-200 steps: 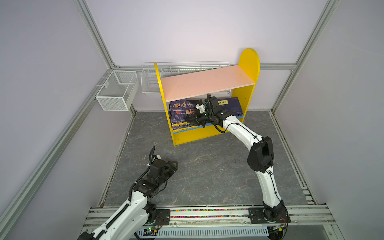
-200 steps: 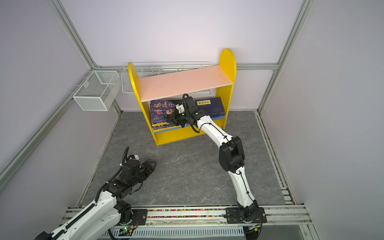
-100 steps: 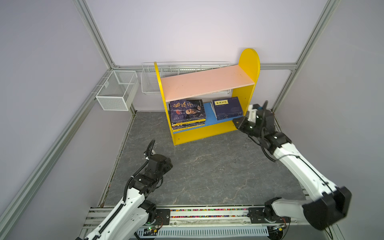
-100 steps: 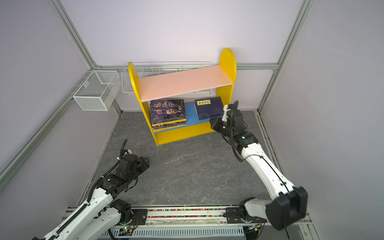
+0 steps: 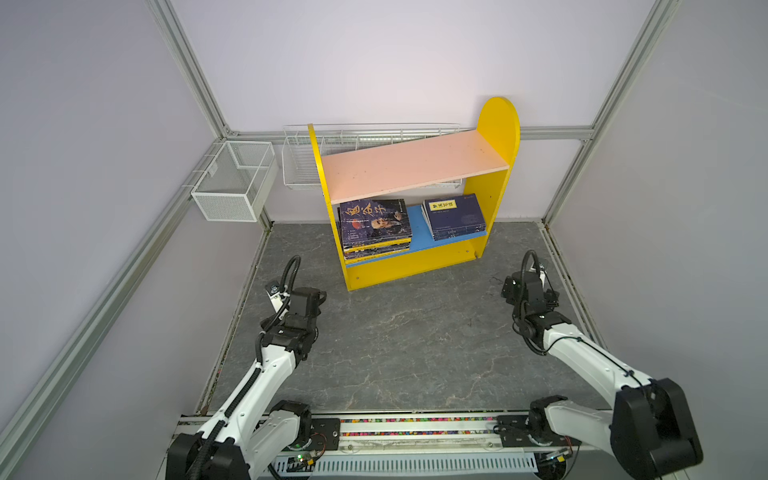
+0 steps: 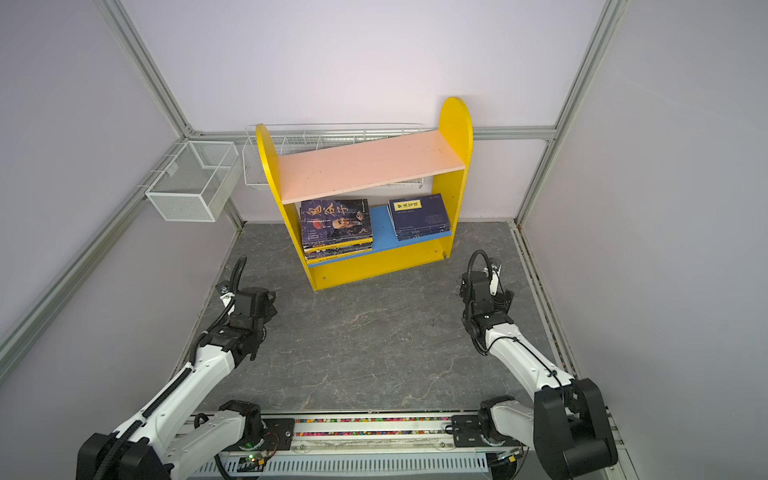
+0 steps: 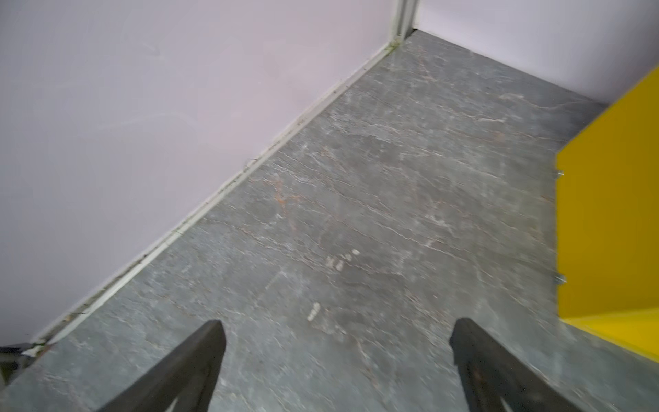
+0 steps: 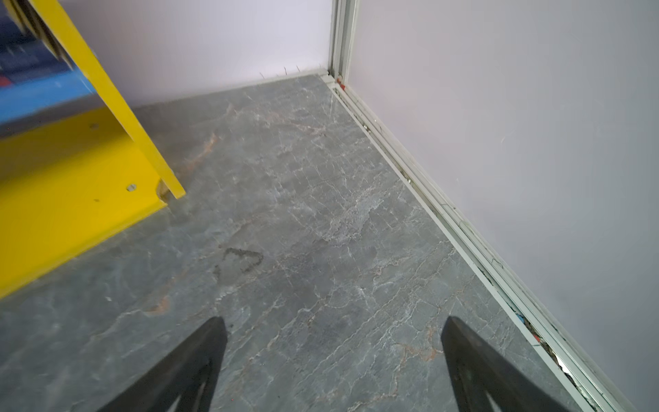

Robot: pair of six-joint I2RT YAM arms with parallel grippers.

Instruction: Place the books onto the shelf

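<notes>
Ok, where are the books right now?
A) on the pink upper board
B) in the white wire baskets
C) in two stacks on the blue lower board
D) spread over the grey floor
C: both top views show a taller black-covered stack and a shorter navy stack lying flat on the blue lower board, apart from each other.

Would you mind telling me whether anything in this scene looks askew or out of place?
The shelf stands at an angle to the back wall. On its blue lower board, the left stack of books lies unevenly, edges fanned at the front. Nothing else stands out.
</notes>
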